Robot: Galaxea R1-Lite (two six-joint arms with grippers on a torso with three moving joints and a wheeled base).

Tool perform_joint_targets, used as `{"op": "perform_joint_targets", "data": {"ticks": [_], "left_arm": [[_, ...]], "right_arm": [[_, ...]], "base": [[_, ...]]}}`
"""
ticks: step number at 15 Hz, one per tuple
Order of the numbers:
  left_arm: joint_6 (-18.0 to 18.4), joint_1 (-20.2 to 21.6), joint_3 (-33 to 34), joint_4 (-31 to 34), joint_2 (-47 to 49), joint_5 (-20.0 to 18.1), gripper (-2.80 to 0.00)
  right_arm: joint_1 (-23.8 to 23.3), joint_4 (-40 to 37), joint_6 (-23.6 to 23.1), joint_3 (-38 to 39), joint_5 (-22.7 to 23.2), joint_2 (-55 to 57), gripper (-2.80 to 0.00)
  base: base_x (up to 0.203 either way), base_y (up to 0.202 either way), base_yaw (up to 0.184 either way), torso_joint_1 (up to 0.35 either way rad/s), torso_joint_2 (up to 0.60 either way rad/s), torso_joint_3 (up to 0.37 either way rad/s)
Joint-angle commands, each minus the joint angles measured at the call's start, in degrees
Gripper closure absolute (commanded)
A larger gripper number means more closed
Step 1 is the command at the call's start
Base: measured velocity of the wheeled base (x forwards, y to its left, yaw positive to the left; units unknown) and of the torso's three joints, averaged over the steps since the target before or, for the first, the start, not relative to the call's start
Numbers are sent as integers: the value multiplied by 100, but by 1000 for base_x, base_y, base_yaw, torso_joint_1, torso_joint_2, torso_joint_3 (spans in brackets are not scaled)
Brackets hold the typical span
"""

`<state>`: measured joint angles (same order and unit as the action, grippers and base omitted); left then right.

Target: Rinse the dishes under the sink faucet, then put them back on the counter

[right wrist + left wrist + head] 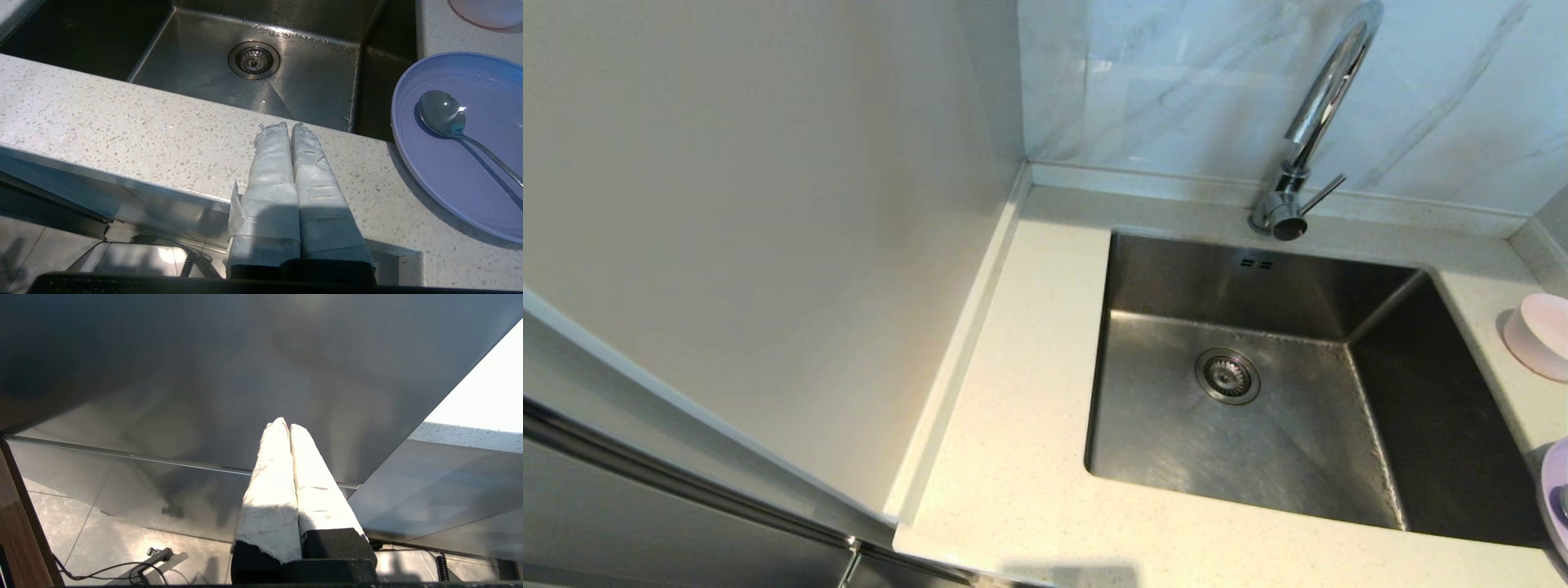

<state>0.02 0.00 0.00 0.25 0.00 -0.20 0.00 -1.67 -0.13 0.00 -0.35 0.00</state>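
Off-white speckled stone counter [135, 134] lies directly beneath and ahead of the right gripper [289, 125], whose two tape-wrapped fingers are pressed together, holding nothing, hanging over the counter's front edge. Rectangular brushed stainless-steel sink [310, 90] sits just beyond the fingertips, with its round metal drain strainer [253, 60] farther out and slightly to the left. Tall chrome gooseneck faucet [1311, 122] stands at the far rim of the sink, seen only from the head camera. Round lavender plate [453, 163] rests on the counter near the right gripper, off to its right. Pale pink round bowl [1539, 333] sits farther back on that same side. Thin silver metal spoon [443, 112] lies in the plate, bowl end toward the sink. Left gripper [287, 424], fingers together and empty, hangs above counter level before a grey cabinet panel [204, 375].
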Motion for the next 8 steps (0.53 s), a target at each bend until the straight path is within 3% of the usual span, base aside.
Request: {"op": "perform_joint_targets", "data": {"ticks": [1, 8], "left_arm": [[-2, 0, 0, 2, 0, 3, 0], [-2, 0, 0, 2, 0, 3, 0]], "right_arm": [[0, 0, -4, 44, 0, 9, 0], [0, 0, -4, 44, 0, 9, 0]], "base": [[0, 0, 0, 0, 0, 0], [0, 0, 0, 0, 0, 0]]}}
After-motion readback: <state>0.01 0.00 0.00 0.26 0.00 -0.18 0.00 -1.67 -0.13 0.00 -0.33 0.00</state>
